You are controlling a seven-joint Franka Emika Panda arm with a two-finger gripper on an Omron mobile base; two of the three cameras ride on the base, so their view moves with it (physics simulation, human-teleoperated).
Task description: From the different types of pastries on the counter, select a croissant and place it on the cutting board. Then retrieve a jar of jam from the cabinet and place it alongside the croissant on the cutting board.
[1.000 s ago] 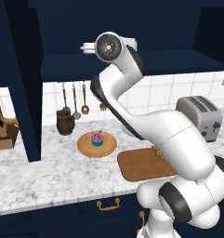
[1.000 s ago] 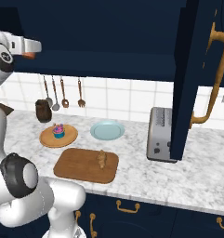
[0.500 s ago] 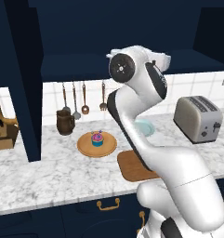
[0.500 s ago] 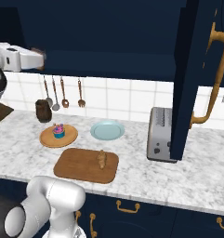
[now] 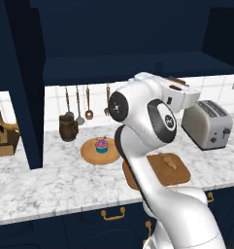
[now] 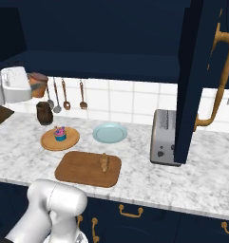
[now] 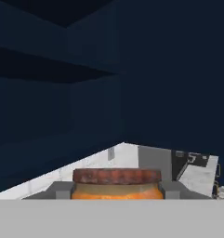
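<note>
The arm has swung round over the last second, carrying the jar of jam out of the cabinet and towards the toaster side; the end effector pinches the jar between its two fingers. The croissant already lies on the cutting board on the tabletop. So only lowering the jar beside it seems left.
</note>
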